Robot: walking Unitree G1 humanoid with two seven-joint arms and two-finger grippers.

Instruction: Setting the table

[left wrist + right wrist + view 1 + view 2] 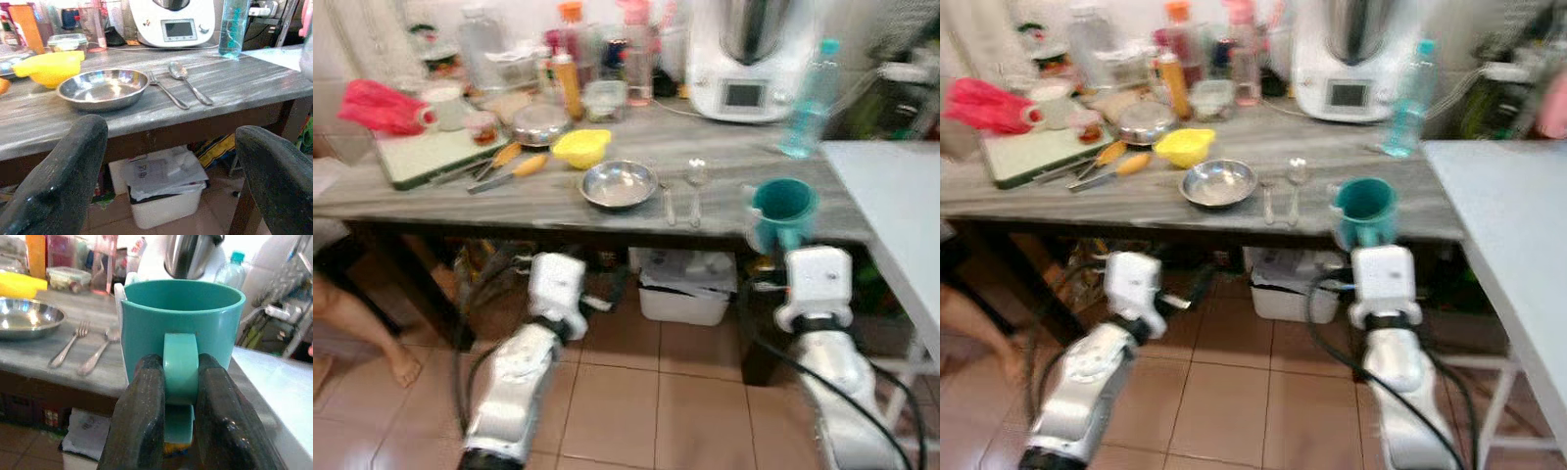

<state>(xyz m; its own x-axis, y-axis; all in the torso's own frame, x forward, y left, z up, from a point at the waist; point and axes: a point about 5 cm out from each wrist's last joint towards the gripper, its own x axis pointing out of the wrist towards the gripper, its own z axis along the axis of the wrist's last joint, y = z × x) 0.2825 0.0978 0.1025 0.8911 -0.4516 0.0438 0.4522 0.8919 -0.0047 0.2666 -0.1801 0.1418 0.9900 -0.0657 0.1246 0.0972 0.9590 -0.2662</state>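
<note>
1. Right wrist view: the right gripper (180, 396) clamps the handle of a teal mug (182, 335), held at the table's (431, 191) front edge.
2. Left gripper (166, 176) hangs wide open in front of that edge.
3. Bowl (619, 183), fork (667, 203) and spoon (696, 186) lie mid-table.

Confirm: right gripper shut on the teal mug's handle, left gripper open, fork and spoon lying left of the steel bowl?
Not quite: the fork and spoon lie right of the steel bowl, as the left eye view shows. The right gripper does clamp the teal mug handle; left gripper open.
</note>
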